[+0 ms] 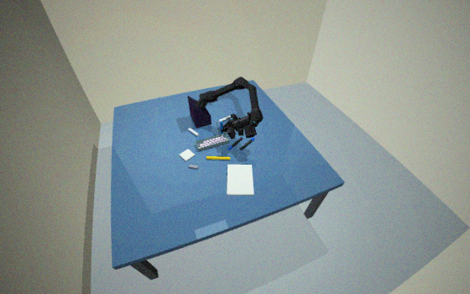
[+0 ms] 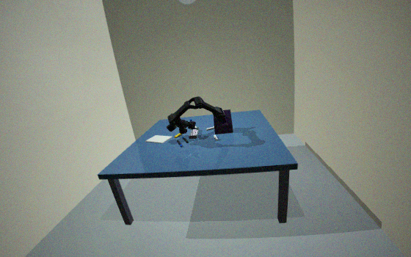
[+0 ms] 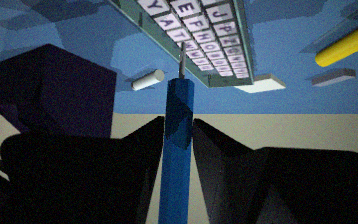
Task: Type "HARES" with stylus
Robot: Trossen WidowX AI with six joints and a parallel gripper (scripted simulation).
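Observation:
The keyboard (image 1: pixel 212 142) (image 2: pixel 194 134) (image 3: pixel 243 30) lies on the blue desk, with white keys and dark letters in a grey-green frame. My gripper (image 1: pixel 225 127) (image 2: pixel 192 125) (image 3: pixel 178 124) is shut on the blue stylus (image 3: pixel 178 107), which stands between both fingers. The stylus's thin metal tip (image 3: pixel 182 62) points at the keyboard. In the wrist view its end is over the row with Y, A and T, at the key just past the T. Whether it touches that key I cannot tell. The key under the tip is partly hidden.
A dark box (image 1: pixel 198 114) (image 2: pixel 223 122) (image 3: pixel 75 90) stands behind the keyboard. A white cylinder (image 1: pixel 193 132) (image 3: pixel 148 80), yellow stick (image 1: pixel 218 158) (image 3: pixel 340 48), white square (image 1: pixel 187 154) (image 3: pixel 262 83), grey block (image 1: pixel 193 167) (image 3: pixel 334 77), two dark pens and a white sheet (image 1: pixel 240 180) lie around.

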